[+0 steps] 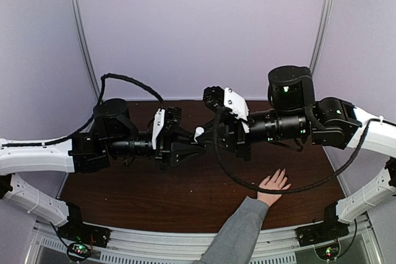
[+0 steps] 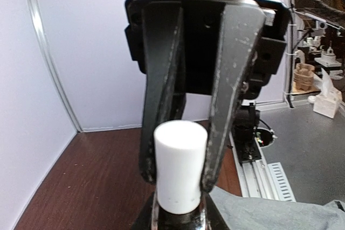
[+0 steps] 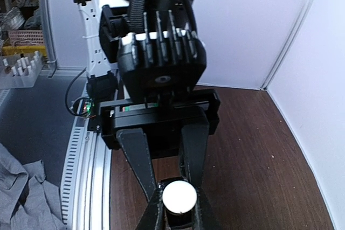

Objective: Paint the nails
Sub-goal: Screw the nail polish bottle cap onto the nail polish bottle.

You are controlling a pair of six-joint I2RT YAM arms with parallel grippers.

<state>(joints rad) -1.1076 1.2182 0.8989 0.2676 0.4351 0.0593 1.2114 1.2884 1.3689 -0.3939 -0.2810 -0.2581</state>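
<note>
Both arms meet above the middle of the dark wood table (image 1: 154, 196), grippers pointed at each other, left arm reaching in from the left and right arm from the right. Left gripper (image 1: 190, 148): jaws clenched on a small dark bottle (image 2: 180, 220); only a sliver of it shows at the bottom of the left wrist view, right under the cap. Right gripper (image 1: 207, 135): jaws clamped on the bottle's white cap (image 1: 198, 133), one black finger (image 2: 229, 95) pressed against each side of the cylinder. Right wrist view: round end of the cap faces the camera, with the left gripper's fingers converging on it from behind. Cap seated on the bottle neck, no gap visible between them. Bottle and cap held in the air, clear of the table surface. Human hand (image 1: 273, 185) lies flat on the table at near right, below the right arm, fingers spread and pointing away toward the far right; grey sleeve (image 1: 238, 233) runs back to the near edge. The nails (image 1: 282, 172) sit at those fingertips, too small to make out any colour. Hand well apart from both grippers.
</note>
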